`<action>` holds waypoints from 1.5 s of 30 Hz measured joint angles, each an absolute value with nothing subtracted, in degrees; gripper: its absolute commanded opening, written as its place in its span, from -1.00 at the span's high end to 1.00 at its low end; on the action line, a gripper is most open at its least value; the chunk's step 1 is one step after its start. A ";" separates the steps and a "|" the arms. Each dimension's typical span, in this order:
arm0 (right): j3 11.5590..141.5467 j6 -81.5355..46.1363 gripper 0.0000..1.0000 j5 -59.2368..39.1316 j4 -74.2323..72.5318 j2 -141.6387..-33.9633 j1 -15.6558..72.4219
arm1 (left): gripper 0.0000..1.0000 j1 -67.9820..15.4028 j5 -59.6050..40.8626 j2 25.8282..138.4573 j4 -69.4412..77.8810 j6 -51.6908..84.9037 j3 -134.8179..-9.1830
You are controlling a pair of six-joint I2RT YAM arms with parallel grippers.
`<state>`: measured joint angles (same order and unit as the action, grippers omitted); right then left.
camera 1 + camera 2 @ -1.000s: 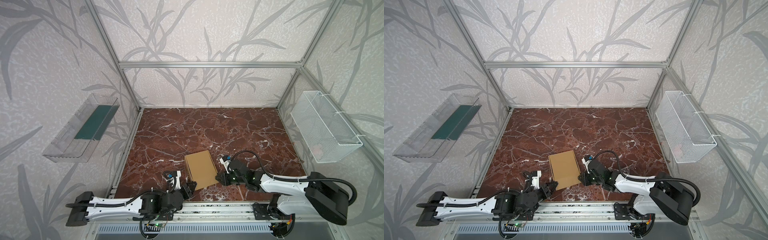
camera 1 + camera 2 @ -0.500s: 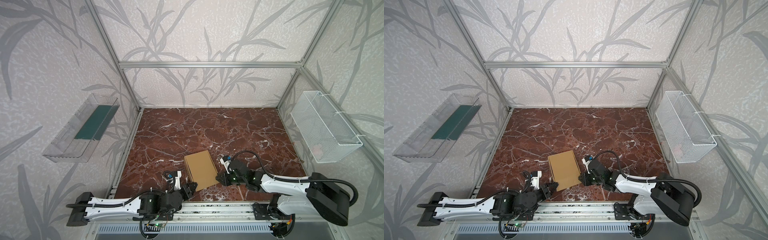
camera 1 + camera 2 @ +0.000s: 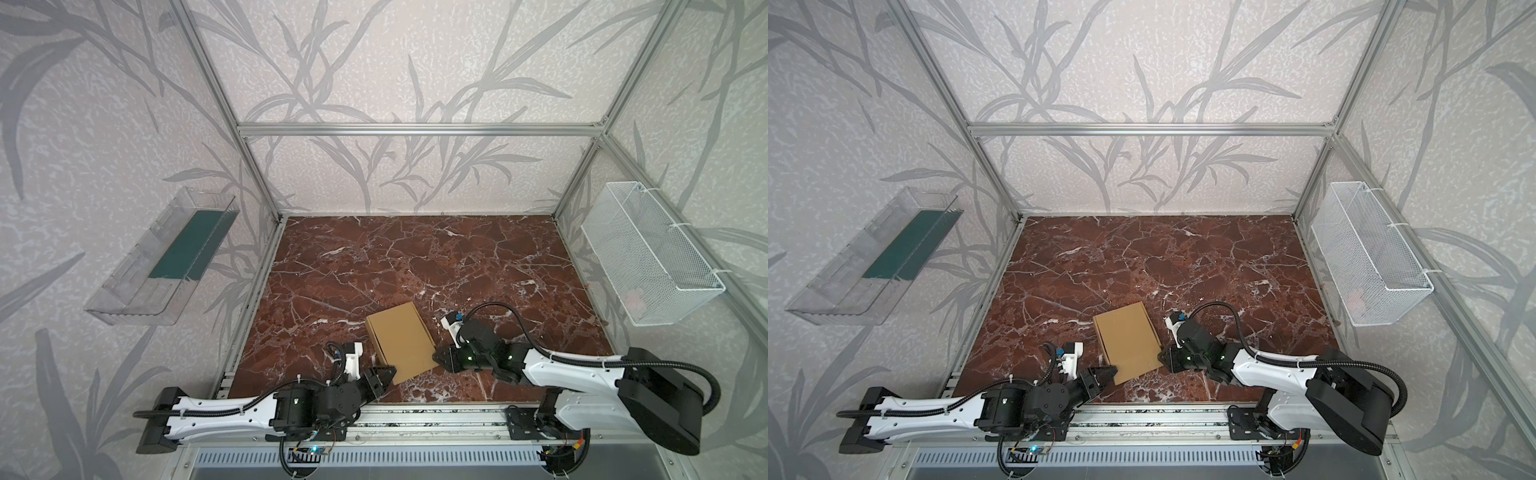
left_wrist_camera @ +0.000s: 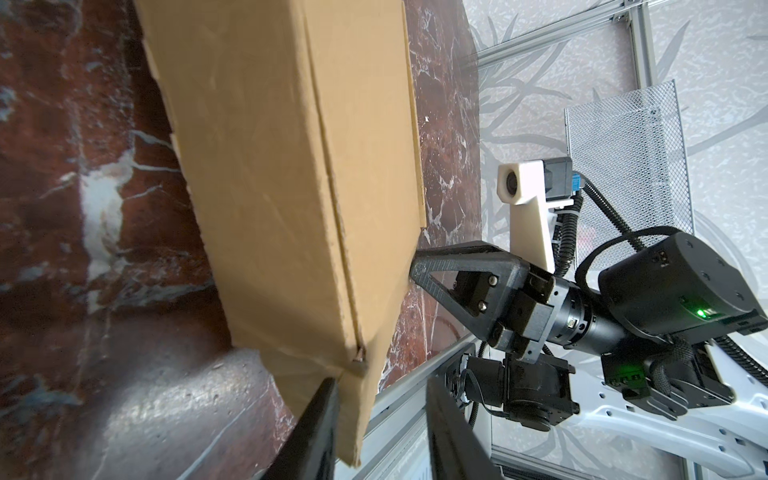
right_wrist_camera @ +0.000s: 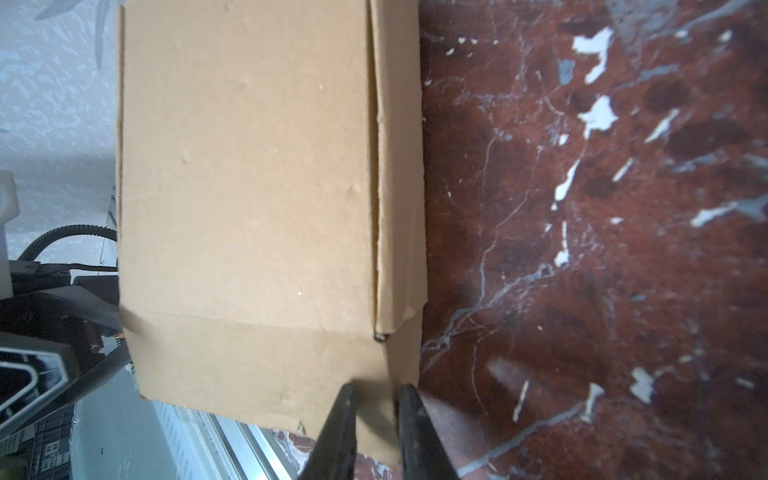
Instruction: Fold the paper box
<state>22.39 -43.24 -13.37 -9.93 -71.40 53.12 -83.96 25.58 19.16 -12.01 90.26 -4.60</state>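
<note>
The work surface was a flat tabletop (image 3: 436, 257) with a red-brown marble pattern and white veining, bordered along its near edge by an aluminium rail (image 3: 436, 415). One item lay on it: the paper box (image 3: 401, 338), plain tan cardboard closed into a shallow rectangular form. The box sat near the front edge, about mid-width, turned slightly askew. Whether its near end rested flat could not be determined.

Top views overhead, wrist views close, sharing paper box (image 4: 270, 166)
</note>
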 measured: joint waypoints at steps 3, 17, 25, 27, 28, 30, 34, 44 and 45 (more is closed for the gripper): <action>22.44 -43.24 0.59 -13.34 -9.32 -71.13 53.12 | 0.19 -83.99 25.63 19.77 -12.91 91.13 -4.91; 23.33 -42.39 0.58 -12.58 -5.23 -69.14 53.19 | -0.05 -84.03 26.59 35.38 -36.07 96.09 -11.84; 29.34 -38.06 0.49 -10.85 1.61 -65.25 52.53 | -0.17 -83.70 30.98 34.00 -44.25 96.55 -13.10; 31.59 -36.53 0.42 -10.96 3.11 -65.25 51.86 | -0.19 -82.48 32.10 32.80 -45.08 95.83 -13.26; 32.60 -35.75 0.41 -10.98 3.60 -65.30 51.57 | -0.19 -81.54 32.38 32.36 -45.47 95.39 -13.47; 35.24 -34.11 0.41 -11.14 5.10 -66.02 50.85 | -0.19 -78.19 32.47 31.64 -45.10 92.99 -14.02; 40.58 -31.27 0.42 -11.68 6.26 -70.52 49.45 | -0.19 -69.01 29.54 32.21 -42.04 86.83 -14.06; 48.84 -25.12 0.44 -11.99 10.20 -82.65 49.01 | -0.19 -58.04 23.81 35.11 -36.51 75.96 -15.07; 49.36 -24.67 0.45 -11.97 10.57 -83.48 49.01 | -0.19 -57.23 23.38 35.66 -35.46 75.29 -15.07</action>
